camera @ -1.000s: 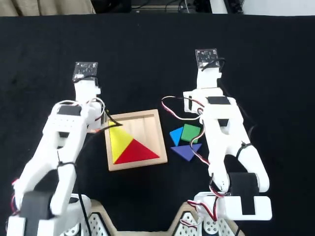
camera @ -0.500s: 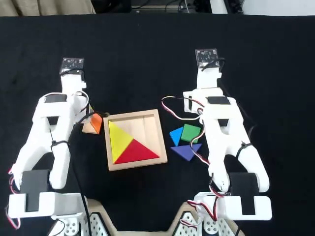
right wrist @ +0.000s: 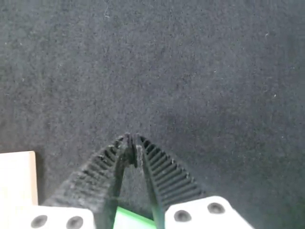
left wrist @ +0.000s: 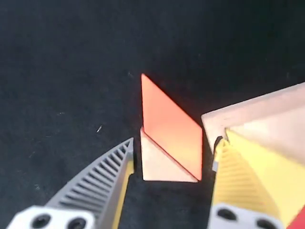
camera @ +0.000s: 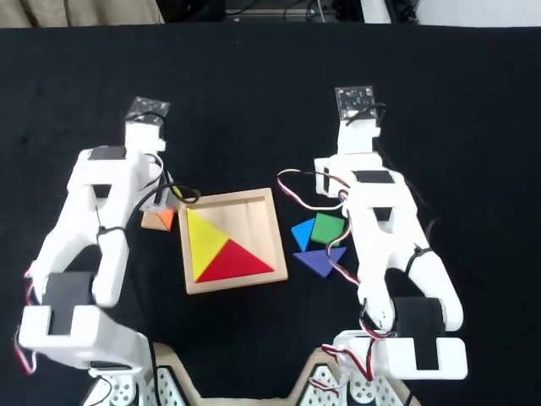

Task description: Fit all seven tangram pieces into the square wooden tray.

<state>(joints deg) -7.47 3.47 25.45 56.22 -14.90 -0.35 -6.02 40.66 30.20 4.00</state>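
Your left gripper [left wrist: 174,142] straddled the orange parallelogram [left wrist: 169,119], fingers spread and seemingly not pinching, with the piece just beside the wooden tray [camera: 228,196]. Best, I judged, to close squarely on its parallel edges before lifting. Your right gripper [right wrist: 131,143] was clenched, empty.

Pale wood tray [camera: 228,197] is holding a yellow triangle [camera: 205,239] and a red triangle [camera: 238,262]. Orange piece [camera: 159,221], blue piece [camera: 302,234], green piece [camera: 326,228] and purple piece [camera: 319,261] are lying on black cloth [camera: 254,93].
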